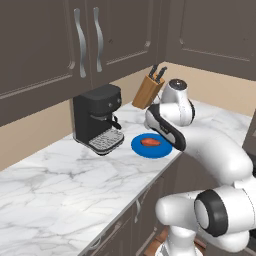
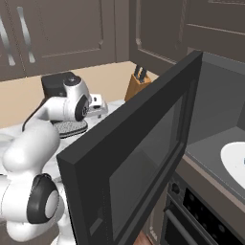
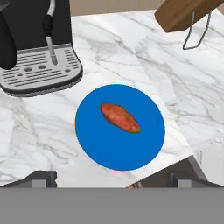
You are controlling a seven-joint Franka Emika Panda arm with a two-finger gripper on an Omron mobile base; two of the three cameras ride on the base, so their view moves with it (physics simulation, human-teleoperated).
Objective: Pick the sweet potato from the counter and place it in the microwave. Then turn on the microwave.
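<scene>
- Pincer (image 3: 112, 179) hanging over the plate, jaws standing wide apart, nothing between them; the two dark fingertips (image 3: 40, 178) showing at the bottom of the hand view, one on each side of the plate's near edge.
- Sweet potato (image 3: 120, 117) lying on the blue plate (image 3: 94, 144), roughly at its middle, long axis running diagonally in the hand view; not touching the pincer.
- Same sweet potato (image 1: 151, 142) and plate (image 1: 141, 149) showing in the left base view, partly behind the arm's wrist.
- Plate sitting flat on the marble counter (image 1: 60, 175), close to the counter's front edge.
- Coffee machine (image 1: 98, 119) standing just beside the plate, its drip tray (image 3: 41, 73) near the plate rim but apart from it.
- Knife block (image 1: 148, 90) sitting tilted at the back of the counter, by the corner, well behind the plate.
- Microwave (image 2: 217, 119) standing with its door (image 2: 139, 158) swung wide open in the right base view; white turntable (image 2: 235, 162) lying inside on the floor of the box.
- Oven (image 2: 201, 217) sitting below the microwave.
</scene>
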